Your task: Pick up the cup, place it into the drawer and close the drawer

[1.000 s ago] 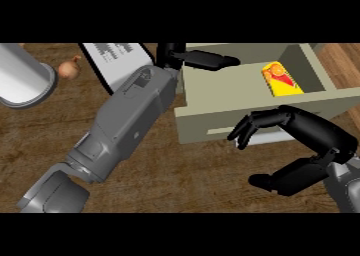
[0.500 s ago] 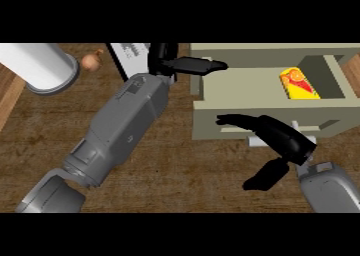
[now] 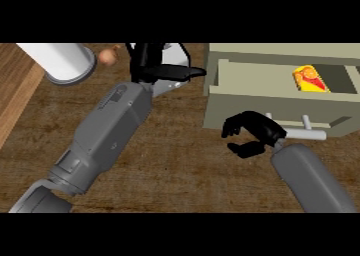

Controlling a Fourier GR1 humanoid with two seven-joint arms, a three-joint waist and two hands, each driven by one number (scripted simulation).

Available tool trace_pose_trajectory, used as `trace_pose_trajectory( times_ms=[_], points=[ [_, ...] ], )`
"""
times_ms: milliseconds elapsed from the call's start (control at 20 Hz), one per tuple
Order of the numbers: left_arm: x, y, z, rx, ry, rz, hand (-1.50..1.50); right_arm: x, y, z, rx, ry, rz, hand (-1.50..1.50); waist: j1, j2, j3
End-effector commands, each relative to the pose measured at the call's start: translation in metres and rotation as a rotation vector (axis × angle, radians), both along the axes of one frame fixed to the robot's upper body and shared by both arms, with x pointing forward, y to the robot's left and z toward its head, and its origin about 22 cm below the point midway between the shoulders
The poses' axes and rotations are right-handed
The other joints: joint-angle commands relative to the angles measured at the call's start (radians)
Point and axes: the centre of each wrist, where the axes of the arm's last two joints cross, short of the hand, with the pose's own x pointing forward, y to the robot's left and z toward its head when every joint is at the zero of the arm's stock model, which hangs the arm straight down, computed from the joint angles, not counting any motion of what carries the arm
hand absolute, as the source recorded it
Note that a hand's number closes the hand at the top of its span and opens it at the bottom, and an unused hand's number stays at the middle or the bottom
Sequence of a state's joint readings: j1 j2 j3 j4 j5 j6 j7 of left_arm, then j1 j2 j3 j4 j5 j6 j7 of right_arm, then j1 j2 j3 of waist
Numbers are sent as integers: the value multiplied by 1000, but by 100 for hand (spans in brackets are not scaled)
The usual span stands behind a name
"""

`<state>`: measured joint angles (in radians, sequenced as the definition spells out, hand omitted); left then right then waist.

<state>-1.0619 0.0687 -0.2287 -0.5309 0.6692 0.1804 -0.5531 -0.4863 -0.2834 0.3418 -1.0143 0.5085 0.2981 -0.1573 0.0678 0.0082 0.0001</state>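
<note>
On the brown wooden counter point(image 3: 175, 165) the drawer point(image 3: 286, 107) is now less open; the cup point(image 3: 311, 79) lies inside. The right hand point(image 3: 251, 134), fingers curled and empty, has come to its front beside the handle point(image 3: 305, 131). The left hand point(image 3: 159, 70) rests far off, fingers relaxed.

A kitchen: brown wood-grain counter point(image 3: 175, 150) with a beige pull-out drawer point(image 3: 279, 107).

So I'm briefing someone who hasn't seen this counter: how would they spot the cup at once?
Find the beige drawer unit at the upper right of the wooden counter. Its drawer stands open, and the cup lies inside, toward the right end. It is the only bright yellow thing with red markings; the white cylinder at upper left is plain.
</note>
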Motion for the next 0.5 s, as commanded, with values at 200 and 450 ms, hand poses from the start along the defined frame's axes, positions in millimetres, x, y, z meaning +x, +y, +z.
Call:
trace_pose_trajectory(
  times_ms=[200,450],
  points=[
    [-8,48,-22,-14,-4,-20,-150,51,-35,10,81,-117,-112,150,56,19,4],
    [-16,45,-30,-28,26,-47,-150,82,-55,55,164,-220,-208,150,84,26,6]
  ],
)
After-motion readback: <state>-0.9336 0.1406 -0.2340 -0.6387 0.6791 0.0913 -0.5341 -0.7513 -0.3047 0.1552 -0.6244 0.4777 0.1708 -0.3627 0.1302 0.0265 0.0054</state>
